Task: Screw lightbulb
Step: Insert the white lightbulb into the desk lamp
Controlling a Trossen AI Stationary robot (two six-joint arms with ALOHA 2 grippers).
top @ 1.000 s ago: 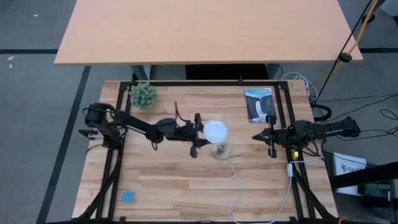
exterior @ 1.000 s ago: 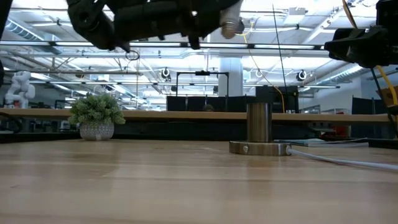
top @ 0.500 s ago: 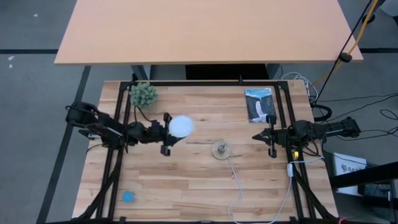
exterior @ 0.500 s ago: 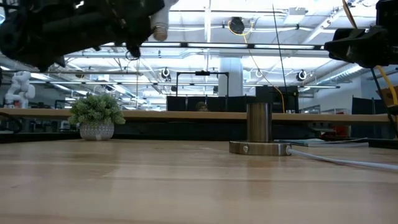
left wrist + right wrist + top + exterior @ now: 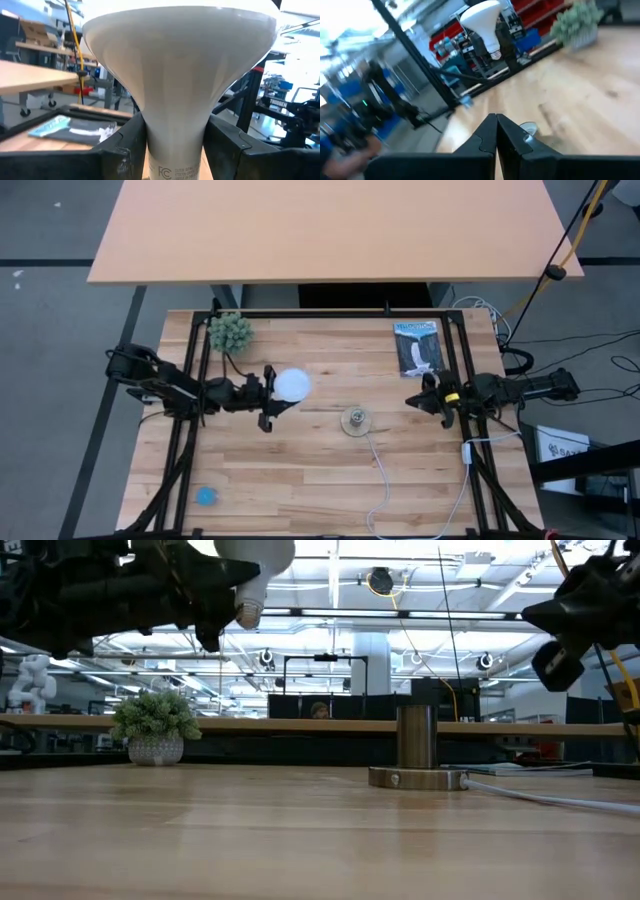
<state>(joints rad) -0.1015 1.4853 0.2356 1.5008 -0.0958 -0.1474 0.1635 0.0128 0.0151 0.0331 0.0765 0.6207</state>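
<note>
Currently holding the lightbulb (image 5: 292, 384) in the left gripper (image 5: 272, 395), fingers clamped on the narrow neck, dome up, grey screw base pointing down. Sits well above the wooden table (image 5: 300, 470), left of centre, clear of the surface in the low view (image 5: 252, 560). Left wrist view filled by the bulb (image 5: 179, 75) between the two dark fingers (image 5: 125, 145).

Metal socket (image 5: 354, 420) upright near table centre, right of the bulb and apart from it; white cord (image 5: 380, 480) running from it to the near edge. Low view shows the socket (image 5: 417, 750) as a short cylinder on a round base, nothing in it.

Right gripper (image 5: 425, 397) parked over the right side of the table, fingers pressed together, holding nothing; confirmed in its wrist view (image 5: 496, 131).

Surface: light butcher-block planks inside a black frame. Small potted plant (image 5: 230, 332) at far left, booklet (image 5: 417, 347) at far right, small blue disc (image 5: 206, 496) at near left.

Room: second, plain tan table (image 5: 330, 230) beyond the far edge, grey floor, yellow cable (image 5: 575, 235) at far right. Low view: workshop with bright ceiling lights, dark benches, a person seated far back (image 5: 319, 711).
</note>
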